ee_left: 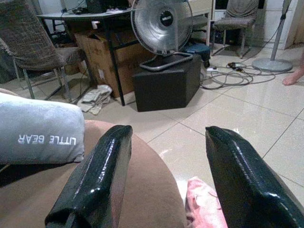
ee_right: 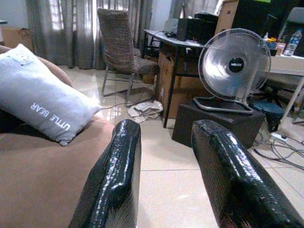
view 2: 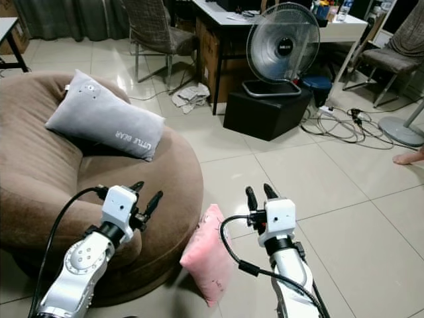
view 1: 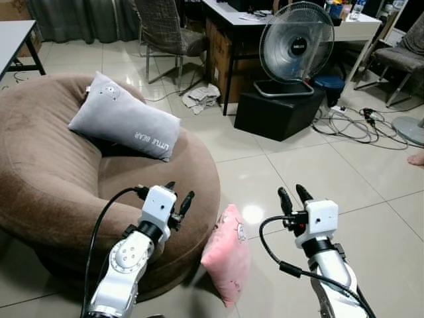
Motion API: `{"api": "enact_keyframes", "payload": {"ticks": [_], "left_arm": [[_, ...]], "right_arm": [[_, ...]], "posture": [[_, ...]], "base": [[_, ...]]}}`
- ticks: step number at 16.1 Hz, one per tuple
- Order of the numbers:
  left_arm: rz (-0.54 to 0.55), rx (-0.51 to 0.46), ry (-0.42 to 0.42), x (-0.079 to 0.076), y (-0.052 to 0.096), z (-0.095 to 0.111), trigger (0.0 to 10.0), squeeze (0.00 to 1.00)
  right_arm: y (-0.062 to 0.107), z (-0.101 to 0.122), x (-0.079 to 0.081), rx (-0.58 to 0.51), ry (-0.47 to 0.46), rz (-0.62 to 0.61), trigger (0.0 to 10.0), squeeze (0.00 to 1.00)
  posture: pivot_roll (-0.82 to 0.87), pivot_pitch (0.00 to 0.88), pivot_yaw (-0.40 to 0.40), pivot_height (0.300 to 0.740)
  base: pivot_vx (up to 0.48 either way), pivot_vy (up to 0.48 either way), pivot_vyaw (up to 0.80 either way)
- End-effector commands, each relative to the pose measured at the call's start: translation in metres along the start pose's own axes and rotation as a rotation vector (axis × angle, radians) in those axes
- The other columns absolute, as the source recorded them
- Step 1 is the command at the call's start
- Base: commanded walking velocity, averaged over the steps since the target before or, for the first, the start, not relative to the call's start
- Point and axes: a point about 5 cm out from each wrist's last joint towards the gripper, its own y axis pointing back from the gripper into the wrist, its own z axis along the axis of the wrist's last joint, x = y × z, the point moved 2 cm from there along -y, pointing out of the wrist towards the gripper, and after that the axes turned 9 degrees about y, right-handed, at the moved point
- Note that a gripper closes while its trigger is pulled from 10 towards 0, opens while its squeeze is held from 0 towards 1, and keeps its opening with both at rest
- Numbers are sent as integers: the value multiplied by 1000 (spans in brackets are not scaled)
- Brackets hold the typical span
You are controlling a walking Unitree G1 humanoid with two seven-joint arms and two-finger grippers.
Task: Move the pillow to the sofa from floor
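Note:
A pink pillow (view 1: 227, 260) stands on edge on the tiled floor, leaning against the front of the round brown sofa (view 1: 40, 172). It sits between my two arms, low in the eye views. A grey pillow (view 1: 126, 124) printed "LITTLE BEAR" lies on the sofa's seat. My left gripper (view 1: 179, 197) is open above the sofa's front rim, left of the pink pillow (ee_left: 204, 209). My right gripper (view 1: 294, 197) is open over the bare floor, to the right of the pink pillow and above it. Neither holds anything.
A standing fan (view 1: 296, 45) rests on a black box (view 1: 278, 109) ahead on the right. Cables (view 1: 358, 122) trail across the floor beside it. A desk (view 1: 265, 26), chairs (view 1: 165, 30) and a crumpled cloth (view 1: 202, 97) stand behind. A person's foot (view 1: 416, 158) shows at the right edge.

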Motion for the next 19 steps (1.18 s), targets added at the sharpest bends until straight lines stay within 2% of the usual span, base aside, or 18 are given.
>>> {"api": "enact_keyframes", "payload": {"ticks": [1, 5, 7, 11, 12, 15, 17, 19], "left_arm": [[-2, -10, -10, 1, -1, 5, 10000, 0], [-2, -10, -10, 1, -1, 5, 10000, 0], [31, 4, -5, 3, 6, 0, 10000, 0], [93, -3, -8, 11, 17, 0, 10000, 0], [92, -6, -11, 9, 19, 1, 10000, 0], [105, 5, -2, 8, 20, -3, 10000, 0], [139, 0, -4, 15, 24, -2, 10000, 0], [153, -6, -28, 16, 25, -3, 10000, 0]], "right_arm": [[-2, 2, -3, -14, -2, -6, 10000, 0], [-2, 2, -3, -14, -2, -6, 10000, 0], [-10, 5, -10, -24, -5, 3, 10000, 0], [-22, 9, 11, -42, -27, 92, 10000, 0], [-23, 10, 11, -47, -32, 98, 10000, 0], [-26, 6, 5, -33, -28, 91, 10000, 0], [-28, 10, 9, -50, -35, 102, 10000, 0], [-28, 5, 16, -30, -45, 122, 10000, 0]], "posture": [[20, 0, -77, 740], [20, 0, -77, 740], [50, 6, -106, 740], [92, 3, -142, 740], [120, 6, -166, 740], [117, 5, -171, 740], [131, 7, -205, 740], [140, 0, -195, 740]], "base": [[0, 0, 0], [0, 0, 0], [0, 0, 0], [0, 0, 0], [0, 0, 0], [0, 0, 0], [0, 0, 0], [0, 0, 0]]}}
